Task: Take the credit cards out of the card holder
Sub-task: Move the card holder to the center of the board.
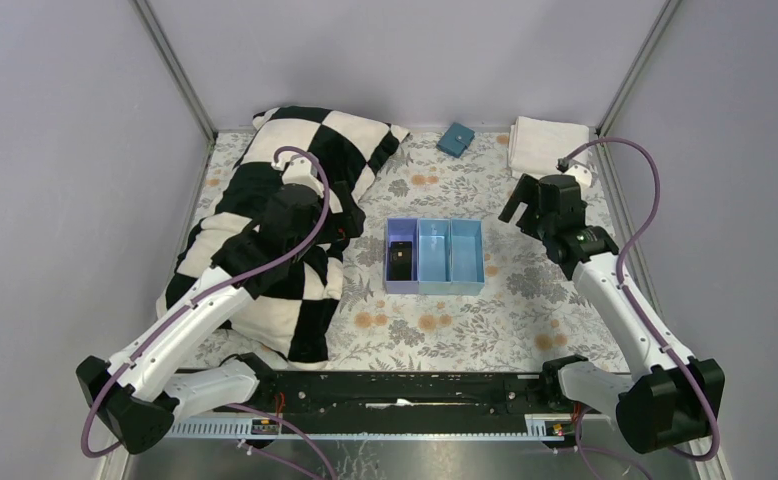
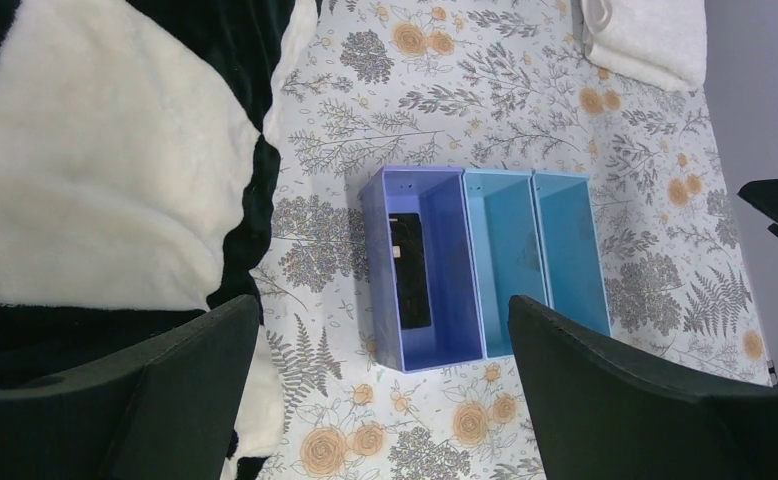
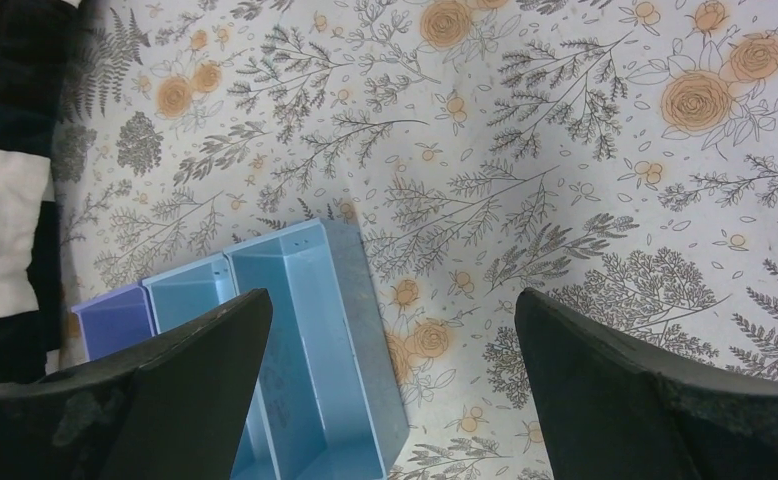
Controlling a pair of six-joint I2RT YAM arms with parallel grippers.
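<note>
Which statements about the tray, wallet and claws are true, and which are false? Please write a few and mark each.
1. A dark card lies in the lavender compartment of the tray. True.
2. The wallet lies inside the tray. False: it lies apart from it, at the far edge, near a towel.
3. The left claw and the right claw are open and empty. True.
4. Both blue compartments hold cards. False: both look empty.
</note>
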